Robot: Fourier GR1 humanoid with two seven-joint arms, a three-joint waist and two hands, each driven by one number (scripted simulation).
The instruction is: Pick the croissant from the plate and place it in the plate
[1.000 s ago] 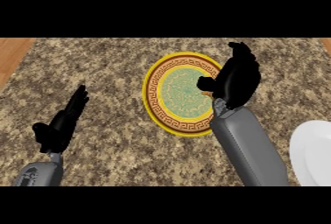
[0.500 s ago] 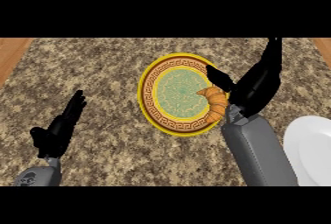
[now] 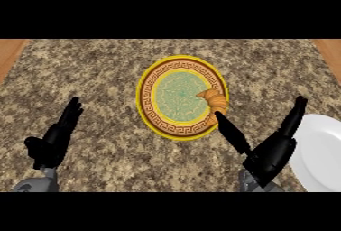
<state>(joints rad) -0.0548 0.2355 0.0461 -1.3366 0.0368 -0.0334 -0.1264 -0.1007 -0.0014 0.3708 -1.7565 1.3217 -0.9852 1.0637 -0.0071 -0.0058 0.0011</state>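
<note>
Head view. Granite counter (image 3: pixel 100 76): an ornate yellow plate (image 3: pixel 144 97) is set at its middle. Croissant (image 3: pixel 214 100): laid on that plate's right rim, held by nothing. White plate (image 3: pixel 323 153): cut off by the right edge, apart from the croissant. Right hand (image 3: pixel 269 155): spread open between the two plates, fingers straight, thumb tip just below the croissant. Left hand (image 3: pixel 53 144): shown at lower left, open, fingers straight, resting.
</note>
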